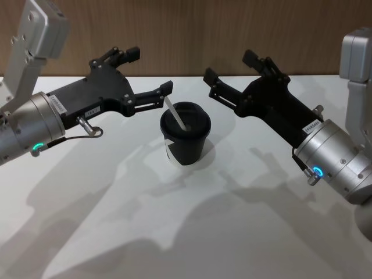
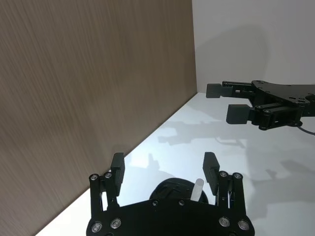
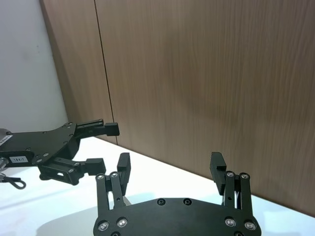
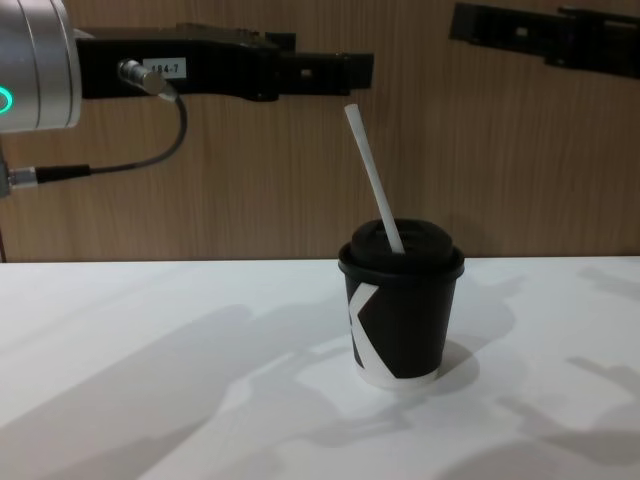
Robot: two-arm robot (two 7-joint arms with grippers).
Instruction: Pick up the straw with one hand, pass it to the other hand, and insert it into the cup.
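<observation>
The black cup (image 1: 186, 138) with its white K mark stands mid-table, also in the chest view (image 4: 402, 312). The white straw (image 1: 175, 113) sticks out of its domed lid, leaning towards my left (image 4: 372, 176). My left gripper (image 1: 150, 71) hovers open just up and left of the straw's top, with nothing between its fingers (image 4: 300, 68). Its wrist view shows the open gripper (image 2: 164, 167) above the lid (image 2: 170, 191) and the straw tip (image 2: 198, 189). My right gripper (image 1: 229, 65) hangs open to the upper right of the cup, holding nothing (image 3: 170, 164).
The white table (image 1: 116, 232) carries the cup alone. A brown wood-panel wall (image 4: 200, 180) rises right behind the table's far edge. A grey cable (image 4: 150, 150) loops beneath the left wrist. Each wrist view shows the other gripper farther off, the right (image 2: 236, 101) and the left (image 3: 98, 142).
</observation>
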